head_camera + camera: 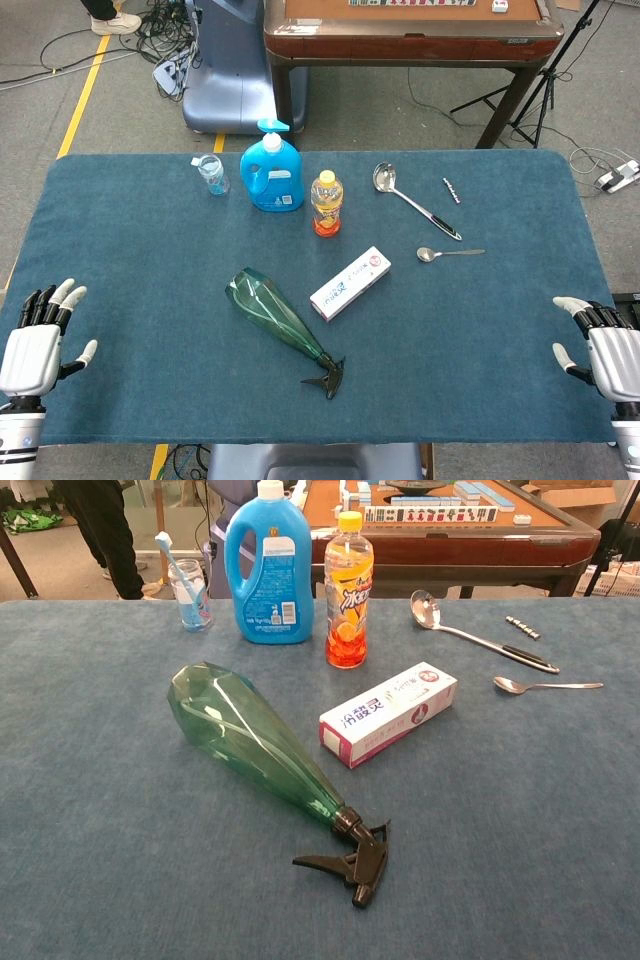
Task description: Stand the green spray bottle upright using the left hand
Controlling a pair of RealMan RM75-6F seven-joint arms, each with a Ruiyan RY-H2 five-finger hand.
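Observation:
The green spray bottle point(275, 312) point(255, 741) lies on its side in the middle of the blue table mat. Its wide base points to the far left and its black trigger head point(328, 377) point(358, 862) points toward the near edge. My left hand point(40, 341) hovers over the near left edge of the table, fingers spread, holding nothing, well left of the bottle. At the near right edge my right hand point(598, 343) is likewise open and empty. Neither hand shows in the chest view.
A toothpaste box point(350, 283) point(389, 712) lies just right of the bottle. Behind stand an orange drink bottle point(326, 203), a blue detergent jug point(272, 171) and a small cup point(212, 174). A ladle point(412, 198), a spoon point(447, 254) and a small stick point(452, 190) lie at the far right.

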